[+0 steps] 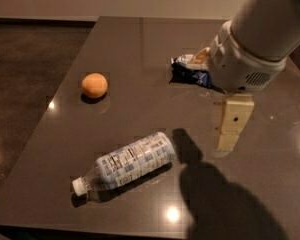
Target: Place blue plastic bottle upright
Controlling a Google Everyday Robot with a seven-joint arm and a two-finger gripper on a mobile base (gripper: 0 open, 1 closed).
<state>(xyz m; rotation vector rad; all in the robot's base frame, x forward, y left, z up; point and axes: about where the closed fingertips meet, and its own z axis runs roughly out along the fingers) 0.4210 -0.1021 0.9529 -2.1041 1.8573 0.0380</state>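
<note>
The blue plastic bottle (130, 164) lies on its side near the front of the dark table (140, 39). Its white cap (79, 186) points to the front left, and its pale blue-and-white label faces up. My gripper (233, 125) hangs from the big white arm (255, 39) at the right. It is above the table, to the right of the bottle's base and apart from it. It holds nothing that I can see. Its shadow falls on the table just right of the bottle.
An orange (94, 85) sits at the left of the table. A crumpled blue-and-white wrapper (190, 68) lies at the back, partly hidden behind the arm. The table's left and front edges drop to a dark floor (25, 84).
</note>
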